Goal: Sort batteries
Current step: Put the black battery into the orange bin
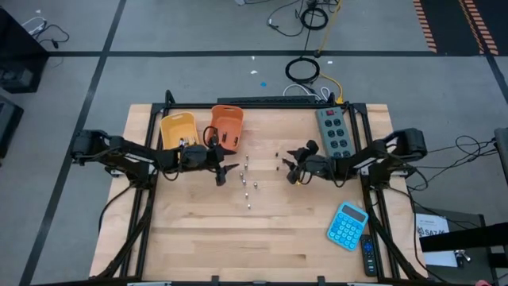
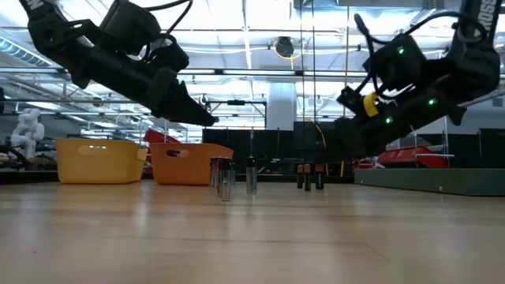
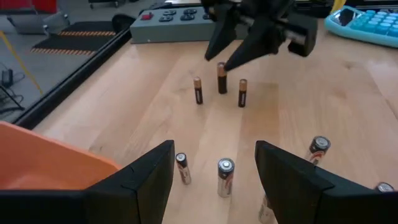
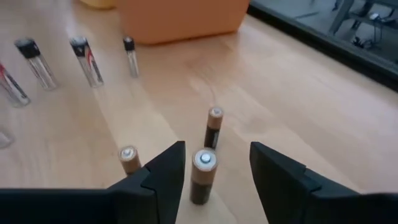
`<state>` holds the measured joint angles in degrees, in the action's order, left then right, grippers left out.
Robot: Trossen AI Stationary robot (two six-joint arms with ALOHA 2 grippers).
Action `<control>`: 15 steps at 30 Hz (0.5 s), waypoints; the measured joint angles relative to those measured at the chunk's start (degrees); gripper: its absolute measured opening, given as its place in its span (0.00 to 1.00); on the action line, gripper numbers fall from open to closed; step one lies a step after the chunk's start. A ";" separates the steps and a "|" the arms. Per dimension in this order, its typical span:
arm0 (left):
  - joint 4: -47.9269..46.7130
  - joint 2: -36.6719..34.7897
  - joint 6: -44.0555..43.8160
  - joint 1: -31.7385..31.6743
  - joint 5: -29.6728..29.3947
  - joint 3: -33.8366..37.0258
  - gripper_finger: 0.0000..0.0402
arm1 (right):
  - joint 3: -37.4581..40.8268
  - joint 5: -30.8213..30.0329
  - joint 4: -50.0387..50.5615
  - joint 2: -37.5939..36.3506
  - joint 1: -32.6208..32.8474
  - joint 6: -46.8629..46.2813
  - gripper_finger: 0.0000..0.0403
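Standing upright on the wooden tabletop [image 1: 198, 238], the batteries form two small groups near its middle. The silvery ones [image 1: 246, 181] are scattered on the left side of the middle, just beside the orange bin [image 1: 228, 125], and three dark brown ones [image 3: 220, 86] stand close together more to the right.

The left hand [image 1: 225, 173] hovers low over the tabletop, near the silvery group and next to the orange bin. Its fingers [image 3: 146, 180] are wide apart and hold nothing; in the left wrist view one silvery battery [image 3: 225, 177] stands in front of the gap between them, and others stand to both sides.

The right hand [image 1: 292, 167] reaches in from the right and is at the dark group. Its fingers [image 4: 158, 180] are also spread open, and one brown battery [image 4: 203, 175] stands between the fingertips, but the fingers do not touch it. Two more brown batteries stand just beside it, one a little behind [image 4: 213, 127] and one to the side [image 4: 129, 159].

A yellow bin [image 1: 178, 131] stands just beside the orange one at the far left edge. A grey power strip [image 1: 334, 131] lies at the far right corner, and a blue calculator [image 1: 348, 225] lies on the near right part, well apart from the batteries.
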<state>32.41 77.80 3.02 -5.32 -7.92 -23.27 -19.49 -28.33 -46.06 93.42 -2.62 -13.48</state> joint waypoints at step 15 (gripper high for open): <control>1.07 0.00 -2.40 0.22 0.01 0.00 0.58 | -0.54 0.19 -5.10 8.13 -1.22 -2.57 0.15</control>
<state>33.49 77.80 0.62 -5.10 -7.92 -23.27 -20.03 -28.14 -51.16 101.56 -3.84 -16.05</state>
